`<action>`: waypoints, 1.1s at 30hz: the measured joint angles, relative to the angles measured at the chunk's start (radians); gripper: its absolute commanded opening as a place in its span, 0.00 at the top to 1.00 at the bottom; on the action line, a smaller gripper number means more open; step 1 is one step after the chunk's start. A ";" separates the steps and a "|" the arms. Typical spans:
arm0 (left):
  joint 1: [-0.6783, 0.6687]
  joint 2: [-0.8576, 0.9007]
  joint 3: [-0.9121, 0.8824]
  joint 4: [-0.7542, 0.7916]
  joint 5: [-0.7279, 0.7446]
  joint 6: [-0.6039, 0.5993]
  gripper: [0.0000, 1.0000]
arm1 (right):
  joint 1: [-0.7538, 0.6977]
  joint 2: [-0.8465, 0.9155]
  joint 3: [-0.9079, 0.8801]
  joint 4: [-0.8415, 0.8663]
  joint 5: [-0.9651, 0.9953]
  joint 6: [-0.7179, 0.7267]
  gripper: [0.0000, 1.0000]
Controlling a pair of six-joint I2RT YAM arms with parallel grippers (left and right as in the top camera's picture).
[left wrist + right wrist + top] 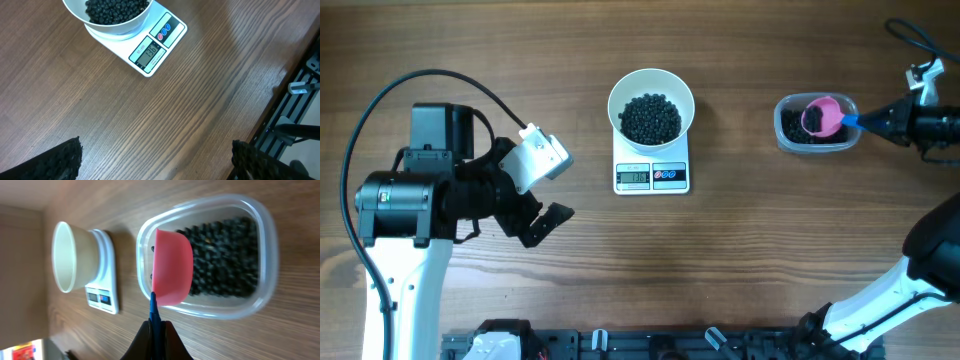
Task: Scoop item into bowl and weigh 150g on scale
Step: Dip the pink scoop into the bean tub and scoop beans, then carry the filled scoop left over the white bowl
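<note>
The white bowl [651, 104] stands on the white scale [651, 175] at the table's middle, with a dark heap of the item [651, 118] inside it. More black beads [225, 255] fill a clear plastic tub [816, 124] to the right. A pink scoop [821, 116] with a blue handle [154, 315] hangs over the tub, and my right gripper [155, 330] is shut on that handle. At the left my left gripper [542, 222] stands open over bare wood, well short of the scale [150, 47], with nothing between its fingers [60, 160].
A black rail with fittings [660, 345] runs along the table's near edge. A cable [910, 35] trails at the far right corner. Bare wood lies between the scale and the tub.
</note>
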State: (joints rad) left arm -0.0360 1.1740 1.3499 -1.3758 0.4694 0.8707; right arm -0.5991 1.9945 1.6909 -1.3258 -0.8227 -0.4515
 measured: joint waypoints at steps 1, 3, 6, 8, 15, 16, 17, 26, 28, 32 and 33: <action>0.000 0.000 0.000 0.000 0.000 0.000 0.00 | 0.000 0.000 0.000 -0.003 -0.016 -0.001 0.96; 0.000 0.000 0.000 0.000 0.000 0.000 0.00 | 0.000 0.000 0.000 -0.023 -0.066 -0.010 0.96; 0.000 0.000 0.000 0.000 0.000 0.000 0.00 | 0.000 0.000 0.000 -0.051 -0.124 -0.019 0.95; 0.000 0.000 0.000 0.000 0.000 0.000 0.00 | 0.000 0.000 0.000 -0.073 -0.152 -0.021 0.95; 0.000 0.000 0.000 0.000 0.000 0.000 0.00 | 0.079 0.000 0.000 -0.099 -0.256 -0.021 0.95; 0.000 0.000 0.000 0.000 0.000 0.000 0.00 | 0.099 0.000 0.000 -0.099 -0.262 -0.021 0.95; 0.000 0.000 0.000 0.000 0.000 0.000 0.00 | 0.121 -0.001 0.000 -0.098 -0.270 -0.020 0.95; 0.000 0.000 0.000 0.000 0.000 0.000 0.00 | 0.377 -0.024 0.000 0.015 -0.356 0.061 0.95; 0.000 0.000 0.000 0.000 0.000 0.000 0.00 | 0.419 -0.027 0.000 0.056 -0.356 0.095 0.95; 0.000 0.000 0.000 0.000 0.000 0.000 0.00 | 0.500 -0.028 0.000 0.171 -0.332 0.183 0.95; 0.000 0.000 0.000 0.000 0.000 0.000 0.00 | 0.526 -0.028 0.000 0.206 -0.317 0.202 0.95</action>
State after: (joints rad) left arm -0.0360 1.1740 1.3499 -1.3758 0.4694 0.8707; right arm -0.0731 1.9667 1.6905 -1.1194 -1.1393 -0.2493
